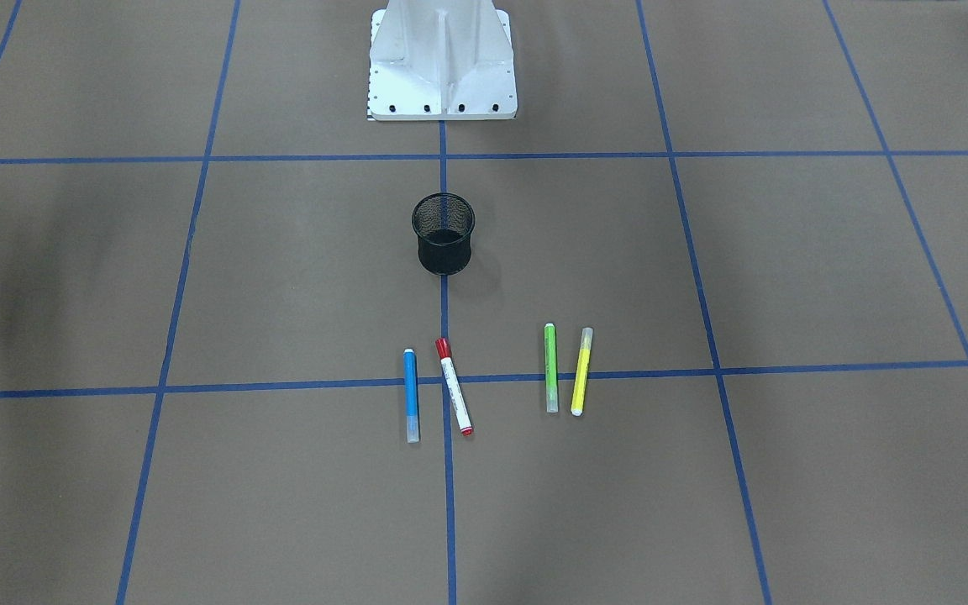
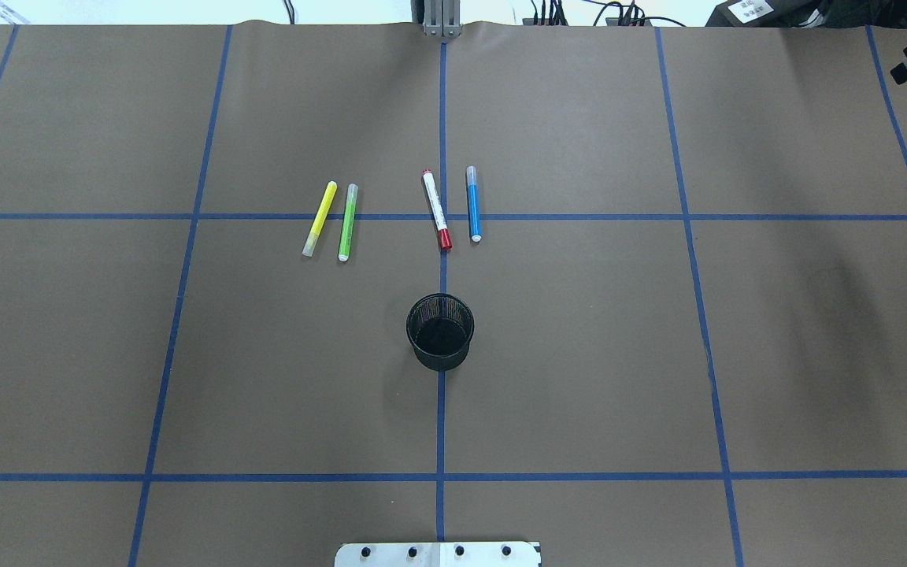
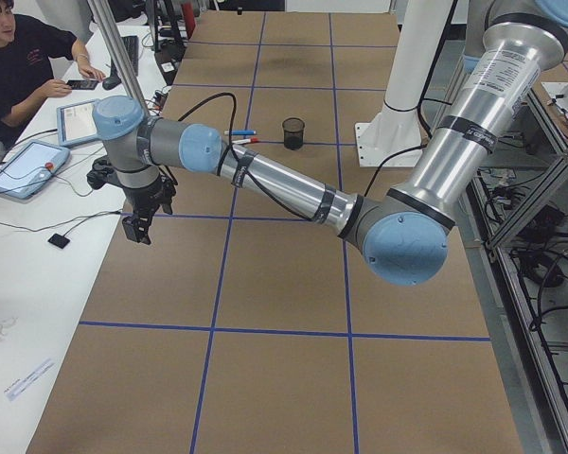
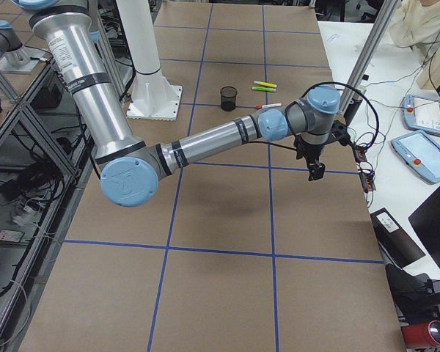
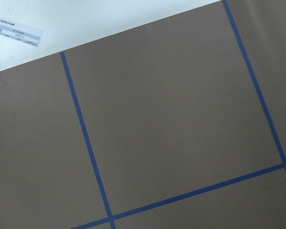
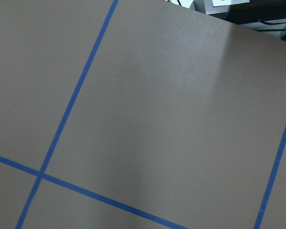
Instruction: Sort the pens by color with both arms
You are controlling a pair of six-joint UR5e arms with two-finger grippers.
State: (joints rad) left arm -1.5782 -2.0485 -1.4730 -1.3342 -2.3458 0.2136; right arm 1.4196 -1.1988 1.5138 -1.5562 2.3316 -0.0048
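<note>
Four pens lie beyond the black mesh cup (image 2: 440,331). From the overhead's left they are a yellow pen (image 2: 319,218), a green pen (image 2: 347,221), a white pen with a red cap (image 2: 437,209) and a blue pen (image 2: 473,203). The same row appears in the front-facing view as the blue pen (image 1: 411,395), the red-capped pen (image 1: 454,386), the green pen (image 1: 550,367) and the yellow pen (image 1: 581,370). My left gripper (image 3: 137,230) hangs over the table's far-left part, well away from the pens. My right gripper (image 4: 317,172) hangs over the far-right part. Both are open.
The white robot base (image 1: 442,63) stands behind the cup. Blue tape lines (image 2: 442,216) grid the brown table. A person (image 3: 19,66) sits at a side desk with tablets (image 3: 24,168). More tablets (image 4: 425,114) lie on the other side's desk.
</note>
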